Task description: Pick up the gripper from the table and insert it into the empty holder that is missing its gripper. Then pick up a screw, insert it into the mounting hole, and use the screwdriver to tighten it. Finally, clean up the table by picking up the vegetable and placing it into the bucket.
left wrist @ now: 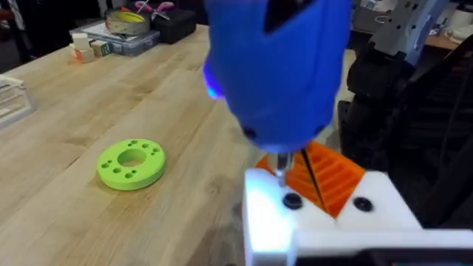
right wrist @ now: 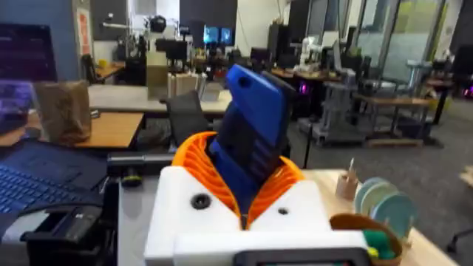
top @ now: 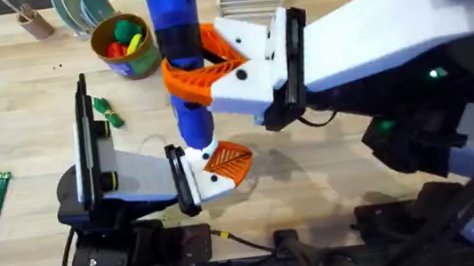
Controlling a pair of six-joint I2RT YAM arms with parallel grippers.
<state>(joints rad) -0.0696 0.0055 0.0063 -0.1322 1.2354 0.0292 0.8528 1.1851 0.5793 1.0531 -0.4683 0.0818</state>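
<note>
Table (top: 29, 112): I see a pale wood top carrying everything; I place all else against the screwdriver
Right arm (top: 385, 18): reaches in from the lower right, its white body crossing to the screwdriver
Left arm (top: 104, 179): lies low at the lower left, its wrist ending just below the screwdriver's tip
Screwdriver (top: 179, 59): stands upright, blue, with a black band; in my left wrist view its thin metal bit (left wrist: 281, 164) comes down onto the white block beside a dark screw head (left wrist: 293, 200)
Right gripper (top: 211, 60): orange ribbed pads (right wrist: 194, 151) closed around the screwdriver's body, clasping it on both sides
Left gripper (top: 218, 166): right under the screwdriver tip; I cannot tell from here whether its fingers are parted or closed
Holder (left wrist: 310, 222): white block directly beneath the bit
Gripper (left wrist: 332, 174): orange ribbed wedge seated against the holder, just behind the bit
Bucket (top: 124, 45): left of the screwdriver's upper body, near it, orange inside, with colourful plush toys
Green disc (left wrist: 131, 163): round, with holes, flat on the table, apart from the holder
Vegetable (top: 108, 113): dark green with a yellow bit, on the table left of the screwdriver, below the bucket
</note>
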